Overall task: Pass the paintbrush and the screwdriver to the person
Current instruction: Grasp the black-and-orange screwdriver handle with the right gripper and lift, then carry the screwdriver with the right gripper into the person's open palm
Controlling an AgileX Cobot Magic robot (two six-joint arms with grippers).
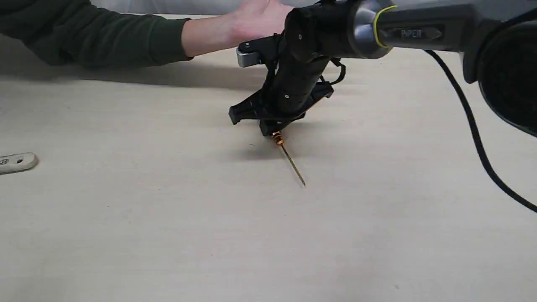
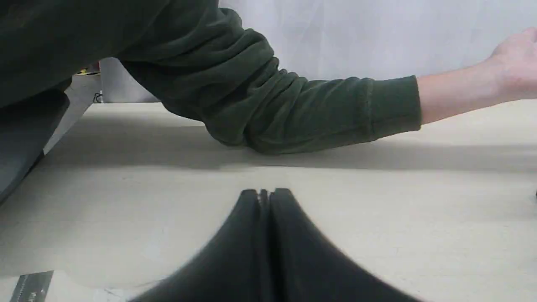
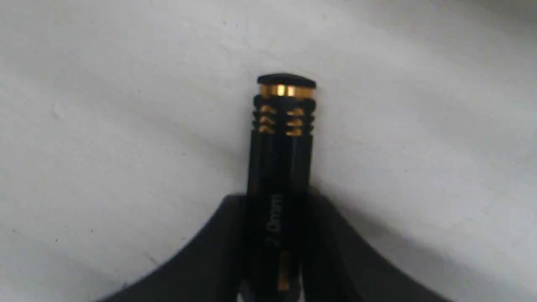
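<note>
The right end effector (image 1: 272,131) was clamped on the black handle of the screwdriver (image 1: 289,158), which lay mid-surface with its tip toward the near edge. The left end effector (image 2: 264,193) was closed and empty. The paintbrush (image 1: 16,162) lay toward the left edge. The lift should probably go straight up, then slowly toward the person's hand (image 1: 256,19) at the far edge, with the tip turned away.

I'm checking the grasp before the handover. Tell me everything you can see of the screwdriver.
The screwdriver is slim, with a black ribbed handle printed with a size mark, gold rings under a black end cap, an orange-gold collar and a long thin metal shaft. The right hand grips the handle from both sides, with the cap end sticking out past it. The shaft slants down to the pale table; its tip seems to touch it.
</note>
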